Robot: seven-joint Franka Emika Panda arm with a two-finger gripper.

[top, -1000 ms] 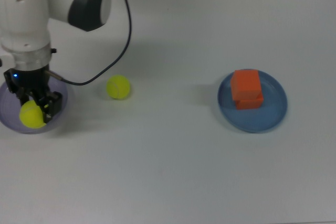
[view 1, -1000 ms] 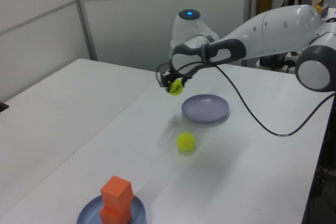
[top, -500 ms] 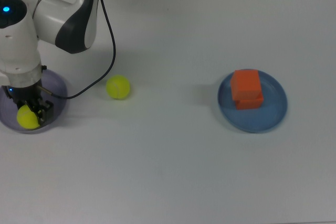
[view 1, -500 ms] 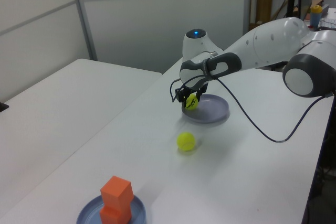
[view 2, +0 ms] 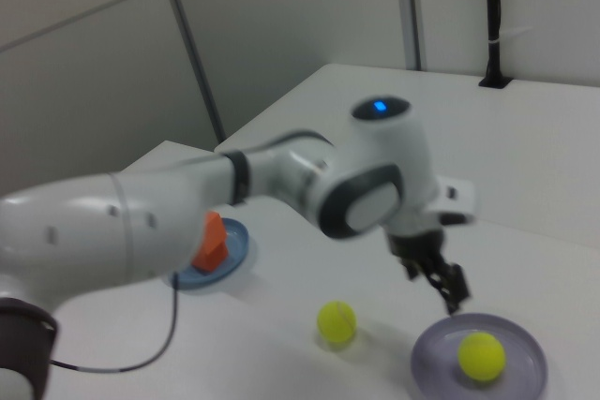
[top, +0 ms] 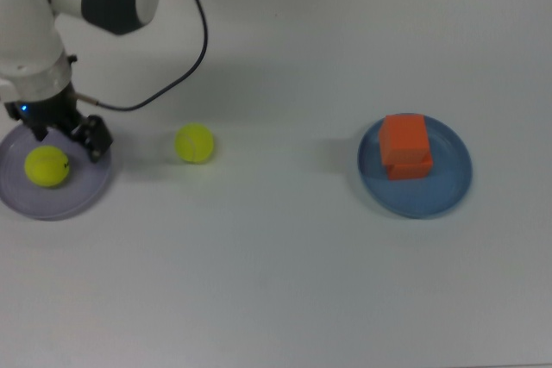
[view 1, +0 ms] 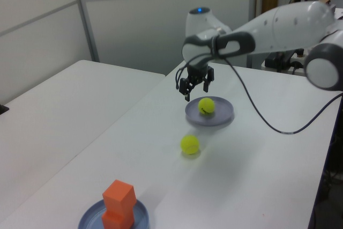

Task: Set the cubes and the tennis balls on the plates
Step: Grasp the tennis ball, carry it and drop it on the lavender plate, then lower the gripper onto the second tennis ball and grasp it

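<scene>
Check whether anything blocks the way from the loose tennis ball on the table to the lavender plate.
Nothing visible does. The loose tennis ball sits on bare table beside the lavender plate, which already holds the other tennis ball. The open gripper hovers above the plate's edge.

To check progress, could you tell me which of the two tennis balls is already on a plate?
The tennis ball on the lavender plate, just below the gripper. The other ball lies on the bare table.
</scene>
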